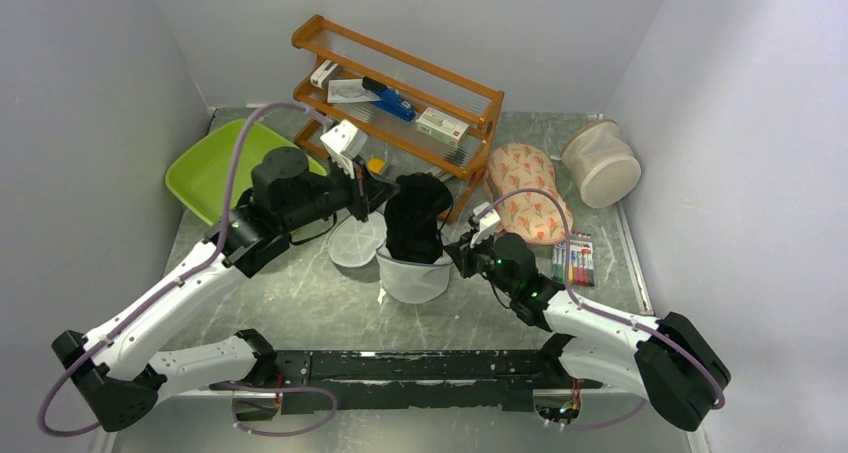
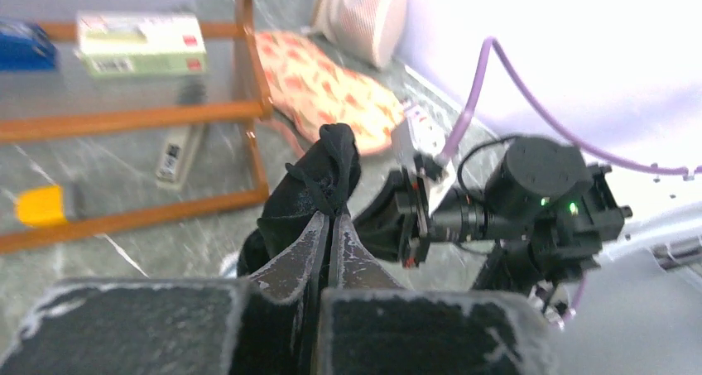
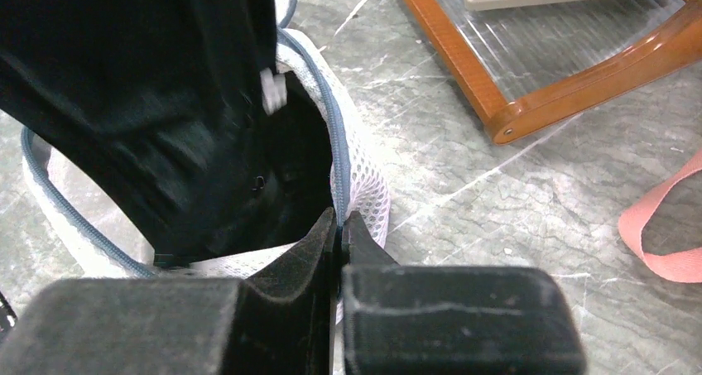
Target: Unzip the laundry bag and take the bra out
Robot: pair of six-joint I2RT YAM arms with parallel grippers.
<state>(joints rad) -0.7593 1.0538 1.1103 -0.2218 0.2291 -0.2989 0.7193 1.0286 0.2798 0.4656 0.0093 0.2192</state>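
I had the laundry bag (image 1: pixel 415 281) unzipped just in front of the wooden rack (image 1: pixel 493 108), my right gripper (image 3: pixel 339 226) clenched on its rim. My left gripper (image 2: pixel 331 226) pinched the bra (image 1: pixel 415 218), half out; its lower end sat inside, not yet clear.

Black bra (image 1: pixel 415 213), white mesh laundry bag (image 1: pixel 415 281), cream pouch (image 1: pixel 530 198) with orange pattern, lime-green tray (image 1: pixel 203 173), grey veined table (image 1: pixel 300 293)

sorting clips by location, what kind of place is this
Most likely a robot test cell in a lab, not a home: plain white walls box in a marble-patterned table, and the things on it are mixed props, a wooden rack, a green tray, marker pens.
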